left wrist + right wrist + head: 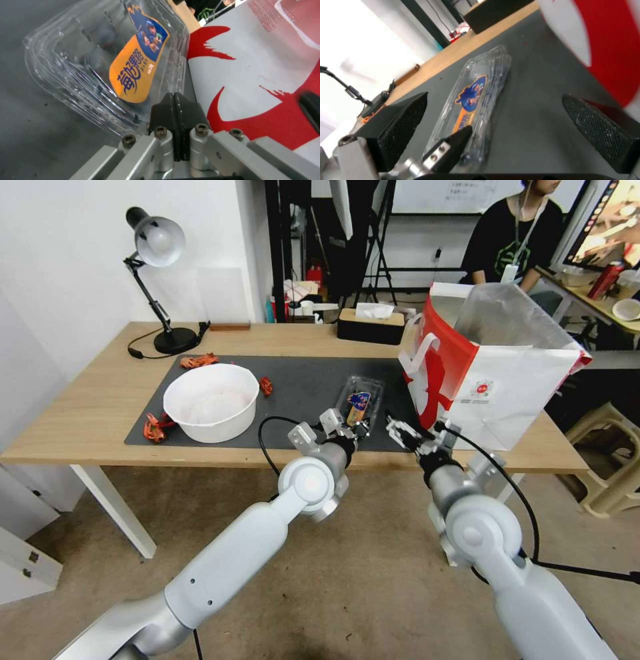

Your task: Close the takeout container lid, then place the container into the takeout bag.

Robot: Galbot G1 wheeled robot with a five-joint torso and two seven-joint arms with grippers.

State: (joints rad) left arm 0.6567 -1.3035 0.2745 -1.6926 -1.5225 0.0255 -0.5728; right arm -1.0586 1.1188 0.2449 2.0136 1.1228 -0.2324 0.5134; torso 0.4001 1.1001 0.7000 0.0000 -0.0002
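Wooden desk [100, 400], dark mat [300, 387]. Takeout container [361, 403] flat on mat beside takeout bag [493, 380], lid [100, 55] down. Left hand [176, 100] fingers pressed together at container's near edge, likely pressing lid shut. Right hand [404, 433] spread apart nearby, ready to grasp.

The takeout container [361, 403] is clear plastic with an orange and blue label [138, 62] printed with dark blue characters. It lies on a dark grey mat [300, 387] over the light wood tabletop [93, 407]. The takeout bag [493, 380] is white with red sides, a small round red logo and silver lining. The bowl [211, 402] is white, with orange scraps [198, 360] around it. The lamp [157, 280] is black.
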